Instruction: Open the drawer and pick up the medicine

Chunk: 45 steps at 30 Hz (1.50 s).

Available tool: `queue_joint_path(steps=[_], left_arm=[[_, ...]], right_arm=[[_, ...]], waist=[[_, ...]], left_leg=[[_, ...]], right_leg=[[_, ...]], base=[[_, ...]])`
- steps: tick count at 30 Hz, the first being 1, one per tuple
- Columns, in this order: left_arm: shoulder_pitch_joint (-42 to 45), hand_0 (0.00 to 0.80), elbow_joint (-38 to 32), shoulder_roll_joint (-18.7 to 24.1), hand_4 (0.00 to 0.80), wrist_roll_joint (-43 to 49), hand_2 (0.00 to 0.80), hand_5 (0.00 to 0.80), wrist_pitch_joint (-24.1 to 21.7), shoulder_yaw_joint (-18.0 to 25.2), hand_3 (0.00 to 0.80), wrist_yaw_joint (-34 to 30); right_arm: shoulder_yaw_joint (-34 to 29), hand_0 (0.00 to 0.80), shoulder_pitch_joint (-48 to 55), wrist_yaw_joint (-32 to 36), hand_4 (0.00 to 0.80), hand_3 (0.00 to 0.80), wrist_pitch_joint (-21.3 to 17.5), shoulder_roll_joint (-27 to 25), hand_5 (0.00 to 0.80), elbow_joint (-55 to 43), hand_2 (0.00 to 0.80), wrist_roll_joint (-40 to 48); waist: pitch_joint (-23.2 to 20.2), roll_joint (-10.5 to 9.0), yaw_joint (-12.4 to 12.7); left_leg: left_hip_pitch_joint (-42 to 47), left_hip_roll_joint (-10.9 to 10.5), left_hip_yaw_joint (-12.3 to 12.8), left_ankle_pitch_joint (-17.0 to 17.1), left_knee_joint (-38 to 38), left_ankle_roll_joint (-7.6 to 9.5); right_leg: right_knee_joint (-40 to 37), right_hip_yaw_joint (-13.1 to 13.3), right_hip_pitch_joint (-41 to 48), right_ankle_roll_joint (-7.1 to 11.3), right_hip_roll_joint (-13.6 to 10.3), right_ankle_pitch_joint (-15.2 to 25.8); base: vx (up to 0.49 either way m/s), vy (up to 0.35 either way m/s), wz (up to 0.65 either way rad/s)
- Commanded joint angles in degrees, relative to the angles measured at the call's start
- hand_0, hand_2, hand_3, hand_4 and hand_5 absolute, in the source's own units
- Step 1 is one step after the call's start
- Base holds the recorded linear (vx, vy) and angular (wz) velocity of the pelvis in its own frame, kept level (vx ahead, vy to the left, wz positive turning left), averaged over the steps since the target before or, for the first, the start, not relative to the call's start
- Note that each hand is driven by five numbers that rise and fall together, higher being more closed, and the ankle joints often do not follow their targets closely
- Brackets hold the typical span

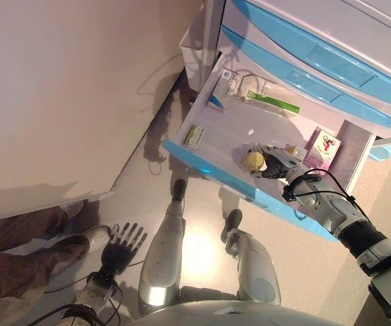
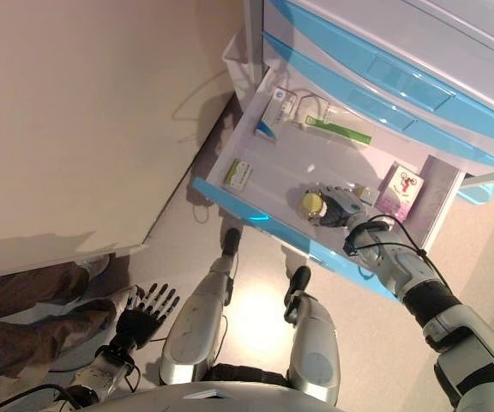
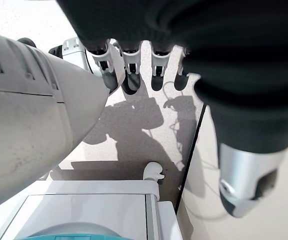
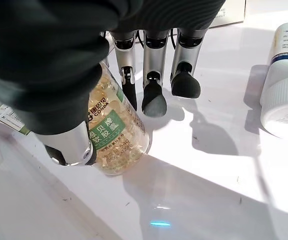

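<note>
The blue-fronted drawer [image 1: 206, 166] stands pulled open. My right hand [image 1: 277, 163] is inside it, at a clear medicine bottle [image 4: 116, 132] of yellow capsules with a green label and a yellow cap [image 1: 253, 161]. The bottle stands on the drawer floor. My thumb [image 4: 71, 142] lies across its label and a finger [image 4: 128, 82] touches its other side, with the remaining fingers curled down beside it. My left hand [image 1: 122, 244] hangs low at the left, fingers spread and empty.
The drawer also holds a white-and-blue box [image 1: 219, 88], a long green-and-white box [image 1: 271, 102], a small green box [image 1: 194, 136], a pink box [image 1: 322, 151] and a white bottle [image 4: 284, 75]. Closed drawers [image 1: 318, 61] sit above. A person's legs [image 1: 19, 244] are at lower left.
</note>
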Motion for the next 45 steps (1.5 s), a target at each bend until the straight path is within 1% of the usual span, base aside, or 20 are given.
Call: queue_joint_path(steps=[1,4,10,13,17,18,20,23,30,34,36,39,40,42,45], left_arm=[[1.65,0.000,-0.93,-0.67,0.000,-1.17,0.000,0.000,0.19,-2.04,0.000,-0.70],[1.68,0.000,-1.06,-0.70,0.000,-1.17,0.000,0.000,0.21,-2.10,0.000,-0.69],[1.91,0.000,-1.15,-0.57,0.000,-1.24,0.000,0.000,0.15,-2.02,0.000,-0.87],[2.18,0.000,-1.31,-0.63,0.000,-1.03,0.000,0.000,0.00,-1.86,0.000,-0.71],[2.89,0.000,-2.07,-0.86,0.000,-0.91,0.000,0.000,-0.14,-1.51,0.000,-0.31],[2.90,0.000,-2.08,-0.86,0.000,-0.91,0.000,0.000,-0.14,-1.54,0.000,-0.30],[3.24,0.000,-2.33,-1.22,0.000,-1.00,0.000,0.000,-0.51,-1.37,0.000,-0.05],[3.70,0.000,-2.80,-1.62,0.000,-1.15,0.000,0.000,-0.85,-1.19,0.000,0.37],[4.75,0.000,-3.50,-2.11,0.000,-1.19,0.000,0.000,-0.68,-0.23,0.000,1.93],[5.34,0.000,-3.42,-2.32,0.000,-1.19,0.000,0.000,-0.51,0.41,0.000,2.62],[5.48,0.000,-3.12,-2.57,0.000,-0.99,0.000,0.000,-0.69,0.64,0.000,2.75],[5.75,0.000,-2.65,-2.84,0.000,-1.08,0.000,0.000,-0.88,1.02,0.000,3.08],[5.78,0.000,-2.60,-2.86,0.000,-1.08,0.000,0.000,-0.93,1.09,0.000,3.07],[5.79,0.000,-2.25,-2.96,0.000,-1.27,0.000,0.000,-0.99,1.31,0.000,3.44],[6.24,0.000,-1.62,-3.23,0.000,-1.12,0.000,0.000,-1.29,1.63,0.000,3.40]], right_arm=[[-0.04,0.800,-0.67,-2.04,0.800,0.800,-1.96,-0.91,0.800,-2.44,0.800,-0.13],[-0.04,0.800,-0.86,-2.16,0.800,0.800,-2.31,-0.89,0.800,-2.57,0.800,0.03],[-0.51,0.800,-0.78,-2.12,0.800,0.800,-5.17,-1.99,0.800,-5.31,0.800,0.42],[-1.28,0.800,-0.78,-0.42,0.800,0.800,-6.52,-3.01,0.800,-9.39,0.800,0.78],[-3.46,0.800,-0.03,3.21,0.800,0.800,-7.61,-4.65,0.800,-17.28,0.800,2.79],[-3.54,0.800,0.06,3.27,0.800,0.800,-7.57,-4.68,0.800,-17.38,0.800,2.82],[-5.48,0.800,0.93,6.30,0.800,0.800,-8.55,-5.98,0.800,-22.85,0.800,4.30],[-7.63,0.800,1.82,9.63,0.800,0.800,-9.99,-7.09,0.800,-27.82,0.800,5.83],[-12.45,0.800,3.47,17.01,0.800,0.800,-12.20,-9.58,0.800,-37.36,0.800,12.20],[-14.98,0.800,3.60,22.68,0.800,0.800,-12.99,-10.32,0.800,-42.60,0.800,17.81],[-15.91,0.800,3.34,25.43,0.800,0.800,-12.84,-10.33,0.800,-44.68,0.800,20.48],[-17.77,0.800,2.58,30.45,0.800,0.800,-11.14,-10.40,0.800,-48.42,0.800,27.19],[-17.99,0.800,2.53,30.91,0.800,0.800,-11.04,-10.36,0.800,-48.81,0.800,27.94],[-19.06,0.800,1.43,33.24,0.800,0.800,-9.20,-10.18,0.800,-50.54,0.800,31.80],[-20.50,0.800,-0.25,34.90,0.800,0.800,-6.27,-9.72,0.800,-51.70,0.800,36.30]], waist=[[-1.99,-0.15,0.20],[-2.01,-0.09,0.20],[-2.39,-0.19,-0.12],[-2.94,-0.51,-0.40],[-3.71,-0.91,-0.86],[-3.71,-0.90,-0.81],[-4.45,-1.27,-1.35],[-5.27,-1.45,-1.78],[-7.29,-1.97,-2.63],[-8.64,-2.30,-3.06],[-9.25,-2.45,-3.22],[-10.48,-2.70,-3.53],[-10.64,-2.76,-3.54],[-11.57,-2.95,-3.72],[-12.80,-3.13,-3.70]], left_leg=[[-0.57,-0.20,1.03,-8.12,5.07,0.57],[-0.55,-0.21,1.01,-8.12,5.05,0.61],[-0.09,-0.11,1.04,-7.82,4.23,0.57],[0.29,0.14,1.14,-7.78,3.83,0.45],[1.25,0.58,1.36,-7.72,3.01,0.25],[1.28,0.58,1.38,-7.72,2.98,0.25],[1.98,0.84,1.70,-7.73,2.44,0.18],[2.86,1.09,2.06,-7.76,1.81,0.12],[5.02,1.44,2.82,-7.95,0.63,-0.02],[6.57,1.70,3.27,-8.14,-0.33,-0.15],[7.08,1.90,3.49,-8.18,-0.69,-0.24],[8.10,2.05,3.81,-8.35,-1.30,-0.47],[8.30,2.06,3.88,-8.37,-1.44,-0.49],[8.97,2.13,4.04,-8.52,-1.81,-0.61],[9.68,2.28,4.14,-8.73,-2.03,-0.85]], right_leg=[[-1.42,0.40,-3.01,-0.07,0.63,4.64],[-1.42,0.42,-3.02,-0.08,0.64,4.67],[-2.08,0.44,-2.66,0.07,0.69,4.95],[-2.48,0.57,-2.36,0.24,0.79,5.05],[-3.06,0.91,-1.65,0.57,0.86,5.10],[-3.07,0.92,-1.63,0.57,0.86,5.11],[-3.55,1.38,-1.10,0.75,0.93,5.09],[-4.06,1.76,-0.42,0.85,1.05,5.02],[-5.41,2.69,1.54,0.98,1.30,4.82],[-6.39,3.20,2.84,1.15,1.50,4.74],[-6.71,3.46,3.26,1.17,1.56,4.66],[-7.55,3.95,4.29,1.23,1.69,4.54],[-7.69,4.02,4.45,1.25,1.72,4.55],[-8.21,4.36,5.16,1.27,1.76,4.48],[-8.67,4.62,5.94,1.35,1.70,4.44]], base=[[0.000,0.000,0.00],[0.000,0.000,0.00],[0.000,0.000,0.00],[0.003,-0.007,-0.01],[0.007,-0.014,-0.04],[0.010,-0.008,-0.06],[0.015,-0.008,-0.06],[0.029,-0.001,-0.05],[0.043,-0.003,-0.08],[0.044,-0.012,-0.08],[0.044,-0.008,-0.14],[0.048,-0.008,-0.09],[0.043,-0.008,-0.04],[0.049,-0.001,-0.06],[0.060,-0.001,-0.05]])
